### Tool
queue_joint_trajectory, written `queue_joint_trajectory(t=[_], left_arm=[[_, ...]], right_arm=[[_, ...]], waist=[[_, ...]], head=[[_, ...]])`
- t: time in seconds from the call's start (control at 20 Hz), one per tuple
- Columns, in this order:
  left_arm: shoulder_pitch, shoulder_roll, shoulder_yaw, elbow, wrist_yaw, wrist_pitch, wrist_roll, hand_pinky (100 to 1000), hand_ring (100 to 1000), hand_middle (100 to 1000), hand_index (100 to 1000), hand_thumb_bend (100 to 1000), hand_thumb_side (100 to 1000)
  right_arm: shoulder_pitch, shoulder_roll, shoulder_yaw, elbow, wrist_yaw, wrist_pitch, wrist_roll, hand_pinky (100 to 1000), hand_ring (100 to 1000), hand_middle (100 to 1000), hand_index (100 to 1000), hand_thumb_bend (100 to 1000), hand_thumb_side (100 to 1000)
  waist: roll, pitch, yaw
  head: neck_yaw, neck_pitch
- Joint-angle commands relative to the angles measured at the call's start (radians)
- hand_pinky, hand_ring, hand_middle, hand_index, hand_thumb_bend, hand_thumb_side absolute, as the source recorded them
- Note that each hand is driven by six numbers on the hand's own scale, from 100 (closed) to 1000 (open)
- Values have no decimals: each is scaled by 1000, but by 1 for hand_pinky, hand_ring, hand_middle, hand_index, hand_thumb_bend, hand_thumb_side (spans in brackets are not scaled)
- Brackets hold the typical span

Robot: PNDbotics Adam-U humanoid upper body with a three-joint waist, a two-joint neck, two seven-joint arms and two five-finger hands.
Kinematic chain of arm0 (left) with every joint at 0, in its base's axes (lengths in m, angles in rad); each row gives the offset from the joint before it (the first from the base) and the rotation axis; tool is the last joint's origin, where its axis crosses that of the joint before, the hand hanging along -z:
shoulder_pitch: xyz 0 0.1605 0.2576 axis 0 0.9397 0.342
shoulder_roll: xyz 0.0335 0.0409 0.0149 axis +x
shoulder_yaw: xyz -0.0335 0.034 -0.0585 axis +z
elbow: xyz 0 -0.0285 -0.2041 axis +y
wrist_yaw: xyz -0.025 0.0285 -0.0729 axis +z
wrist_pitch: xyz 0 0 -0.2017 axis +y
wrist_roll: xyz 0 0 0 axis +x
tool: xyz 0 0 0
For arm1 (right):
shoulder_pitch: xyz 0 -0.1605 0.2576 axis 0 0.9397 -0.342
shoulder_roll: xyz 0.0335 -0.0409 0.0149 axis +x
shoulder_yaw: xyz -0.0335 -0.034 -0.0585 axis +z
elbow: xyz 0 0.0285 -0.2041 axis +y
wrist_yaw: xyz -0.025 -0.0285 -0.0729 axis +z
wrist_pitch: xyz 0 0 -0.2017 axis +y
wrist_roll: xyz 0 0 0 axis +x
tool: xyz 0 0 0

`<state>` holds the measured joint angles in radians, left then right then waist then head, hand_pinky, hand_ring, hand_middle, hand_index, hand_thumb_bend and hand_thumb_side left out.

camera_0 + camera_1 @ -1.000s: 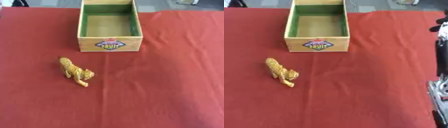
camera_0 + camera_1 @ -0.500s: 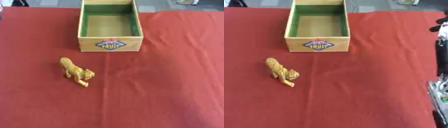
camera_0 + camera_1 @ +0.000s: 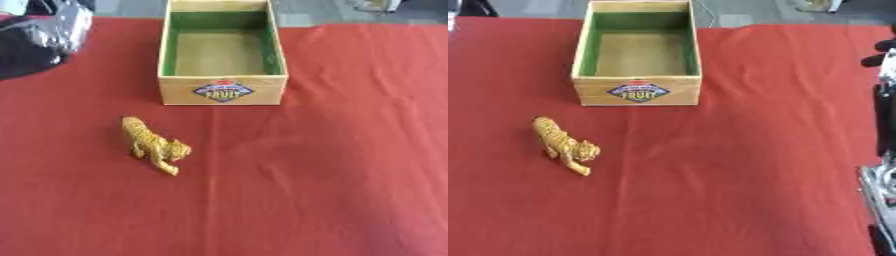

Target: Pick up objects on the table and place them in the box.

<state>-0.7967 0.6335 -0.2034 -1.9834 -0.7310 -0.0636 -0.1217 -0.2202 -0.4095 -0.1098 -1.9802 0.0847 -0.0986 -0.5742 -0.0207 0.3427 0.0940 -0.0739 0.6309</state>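
Black and silver metal fills the upper left corner of the left eye view, where the left hand [image 3: 39, 42] comes in above the red cloth; it is too blurred to tell whether its fingers are straight or curled, and it holds nothing that can be seen. At the right edge of the right eye view the right hand's dark fingers reach up the side, and its black and silver metal shows low down there. Nearer the middle, a yellow striped toy tiger [image 3: 153, 144] stands on the red-covered counter [image 3: 332, 165], well apart from the left hand. Just beyond the tiger sits an open wooden box [image 3: 222, 91] with a green-lined inside, its front bearing a "FRUIT" label [image 3: 222, 91].
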Motion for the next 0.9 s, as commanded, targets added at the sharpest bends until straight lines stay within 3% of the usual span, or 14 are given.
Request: queue_joint_trajectory(t=[0.05,0.1,0.4,0.55,0.7,0.9], left_arm=[[-24,28,0,-15,-11,-7,-43,709,694,746,931,100,950],[-36,39,-13,-4,-18,-15,-53,716,701,751,933,120,961],[-106,9,-136,117,-77,-91,-130,770,749,783,928,468,1000],[-122,-5,-196,178,-114,-129,-168,790,767,796,953,581,988],[-125,-9,-225,244,-152,-169,-208,803,785,812,974,653,935],[-138,-19,-228,334,-180,-227,-267,817,814,843,999,675,832]], right_arm=[[-8,-23,-3,-20,0,-3,5,807,504,528,722,100,709],[-11,-25,1,-20,-1,-2,8,807,504,528,722,100,709],[-14,-25,8,-20,-6,-1,18,808,504,528,722,100,710],[-11,-24,6,-20,-6,0,17,808,504,528,722,100,710],[-9,-24,6,-20,-5,1,17,808,504,528,722,100,710],[-8,-23,6,-20,-5,1,17,808,504,528,722,100,710]], waist=[[3,-25,-3],[9,-23,-12],[16,-23,-21],[16,-25,-18],[15,-26,-15],[14,-27,-13]], head=[[5,-8],[12,-8],[18,-5],[14,-4],[12,-4],[11,-5]])
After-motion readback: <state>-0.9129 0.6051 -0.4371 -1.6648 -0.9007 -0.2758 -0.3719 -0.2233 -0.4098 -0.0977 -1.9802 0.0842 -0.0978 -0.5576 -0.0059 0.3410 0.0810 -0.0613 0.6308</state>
